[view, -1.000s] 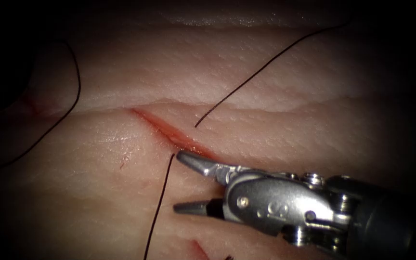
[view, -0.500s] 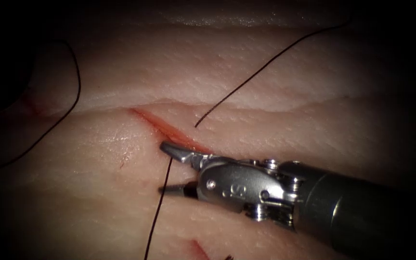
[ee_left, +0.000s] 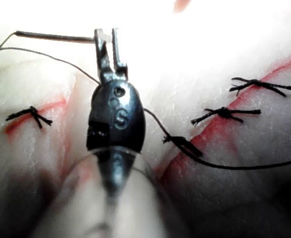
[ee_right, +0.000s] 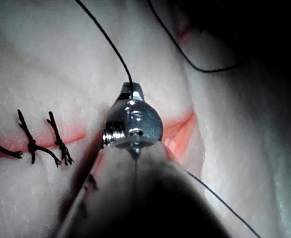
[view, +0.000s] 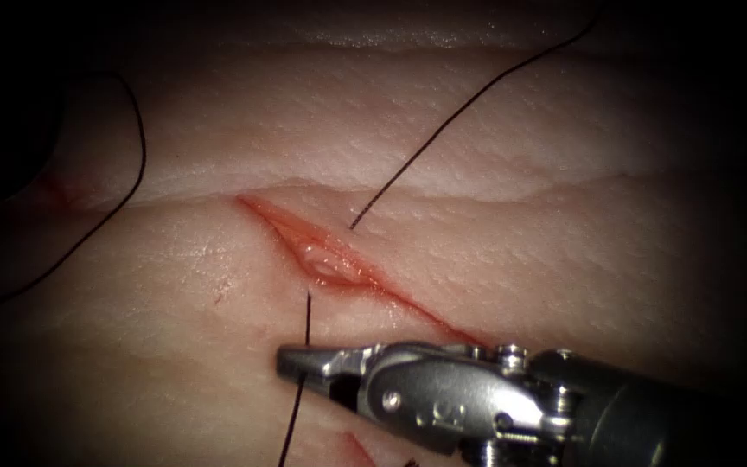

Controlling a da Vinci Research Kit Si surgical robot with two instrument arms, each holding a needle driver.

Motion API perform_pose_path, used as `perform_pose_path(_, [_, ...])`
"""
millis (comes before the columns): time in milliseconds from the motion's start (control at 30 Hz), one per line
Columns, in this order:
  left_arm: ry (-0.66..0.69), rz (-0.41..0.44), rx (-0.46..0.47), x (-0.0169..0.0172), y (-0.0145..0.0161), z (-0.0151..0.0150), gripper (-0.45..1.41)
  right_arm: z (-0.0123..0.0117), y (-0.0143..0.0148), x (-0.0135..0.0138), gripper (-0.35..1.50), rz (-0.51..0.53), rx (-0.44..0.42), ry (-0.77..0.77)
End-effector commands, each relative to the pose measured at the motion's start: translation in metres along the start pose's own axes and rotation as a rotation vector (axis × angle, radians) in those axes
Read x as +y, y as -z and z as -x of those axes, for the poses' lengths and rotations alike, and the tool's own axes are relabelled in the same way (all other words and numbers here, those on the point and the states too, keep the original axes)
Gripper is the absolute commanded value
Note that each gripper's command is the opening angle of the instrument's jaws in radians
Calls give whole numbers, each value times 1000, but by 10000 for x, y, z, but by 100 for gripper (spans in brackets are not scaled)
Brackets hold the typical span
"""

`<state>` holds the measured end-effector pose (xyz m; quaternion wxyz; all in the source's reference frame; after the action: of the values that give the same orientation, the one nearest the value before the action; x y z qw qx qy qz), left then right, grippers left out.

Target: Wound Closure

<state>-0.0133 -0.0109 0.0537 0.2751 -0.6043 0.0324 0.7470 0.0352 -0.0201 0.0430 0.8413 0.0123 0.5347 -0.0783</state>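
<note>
While the right fingers [view: 304, 367] pinch it, thread [view: 306, 316] runs taut.

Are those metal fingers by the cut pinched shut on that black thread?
Shut: the right tool's fingers meet on the thread just below the cut.

Black thread [view: 307, 322] through red gaping cut [view: 330, 264] in pale tissue [view: 520, 259].

Finished knotted stitches [ee_left: 224, 113] sit along a red line [ee_left: 279, 67], ends splayed.
</note>
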Motion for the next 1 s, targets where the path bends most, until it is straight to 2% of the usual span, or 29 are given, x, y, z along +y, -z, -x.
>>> perform_pose_path(33, [0,1,-1,2,-6,6,-45,-23,-7,-9,-35,-23,17,11])
perform_pose_path(233, [0,4,1,2,-6,6,-45,-65,-5,-37,-35,-105,48,43])
perform_pose_path(500, [0,4,1,2,-6,6,-45,-97,-17,-78,-35,-269,98,57])
perform_pose_path(600, [0,4,1,2,-6,6,-45,-103,-20,-82,-35,-283,111,61])
perform_pose_path(633, [0,4,1,2,-6,6,-45,-102,-18,-71,-35,-223,95,56])
perform_pose_path(667, [0,4,1,2,-6,6,-45,-102,-18,-71,-35,-223,95,56])
perform_pose_path(700, [0,4,1,2,-6,6,-45,-100,-16,-65,19,-187,88,49])
perform_pose_path(733, [0,4,1,2,-6,6,-45,-95,-8,-47,99,-100,85,18])
perform_pose_path(767, [0,4,1,2,-6,6,-45,-95,-8,-47,99,-100,85,18])
perform_pose_path(800, [0,4,1,2,-6,6,-45,-92,-4,-39,113,-67,84,5])
perform_pose_path(867, [0,4,1,2,-6,6,-45,-86,3,-24,126,-17,70,-27])
perform_pose_path(1000, [0,4,1,2,-6,6,-45,-69,22,8,131,53,37,-20])
